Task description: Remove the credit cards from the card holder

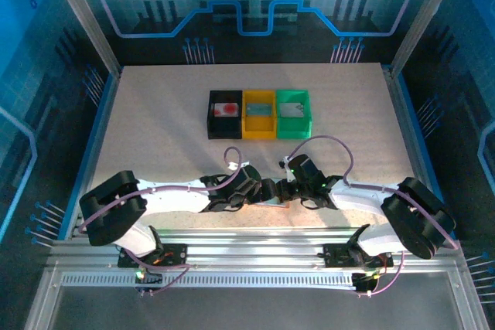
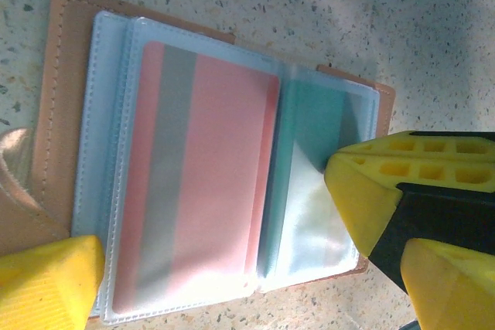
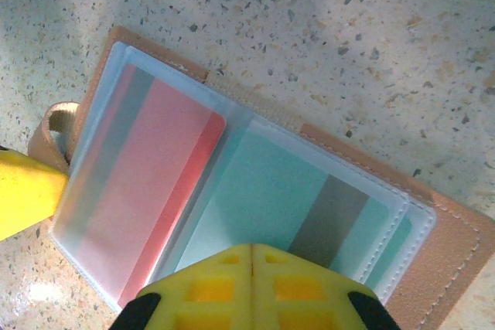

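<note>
Salmon-pink bifold card holder (image 2: 58, 113) open. Red plastic card (image 2: 209, 183) lies inside my left gripper (image 2: 247, 276), spread wide; right gripper (image 3: 251, 284), closed, rests on the teal-green card (image 3: 271, 191) side.

The overhead view is dim and blue-tinted; the wrist views are bright, with white glare across the card holder (image 2: 62, 113) sleeves.

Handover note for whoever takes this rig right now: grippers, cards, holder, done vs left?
Left gripper: open, fingers at either side of the card holder, holding nothing.
Right gripper: shut, tips at the teal-side sleeve; contact unclear.
Card holder: lying open on the table, near edge, between the arms.
Red card and teal card: both inside their clear sleeves.
Done: holder opened. Left: pull out both cards.
</note>
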Controlling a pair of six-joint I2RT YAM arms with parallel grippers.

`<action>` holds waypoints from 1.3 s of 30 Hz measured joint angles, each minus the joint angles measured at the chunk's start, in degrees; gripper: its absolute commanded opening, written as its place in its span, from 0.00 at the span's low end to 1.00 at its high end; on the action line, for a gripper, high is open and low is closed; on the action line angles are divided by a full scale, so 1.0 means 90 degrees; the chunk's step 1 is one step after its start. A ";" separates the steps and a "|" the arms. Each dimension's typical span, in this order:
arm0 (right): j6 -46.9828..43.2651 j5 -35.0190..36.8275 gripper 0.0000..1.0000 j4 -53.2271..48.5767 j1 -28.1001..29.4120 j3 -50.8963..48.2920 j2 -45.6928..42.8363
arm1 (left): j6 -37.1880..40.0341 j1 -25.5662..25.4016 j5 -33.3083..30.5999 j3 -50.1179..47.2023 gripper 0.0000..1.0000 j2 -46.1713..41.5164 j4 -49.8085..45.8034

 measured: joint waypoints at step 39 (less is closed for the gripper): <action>0.0024 -0.0049 0.00 -0.0066 -0.0124 -0.0002 -0.0007 | -0.0172 0.0002 0.0160 0.0209 0.99 0.0267 0.0182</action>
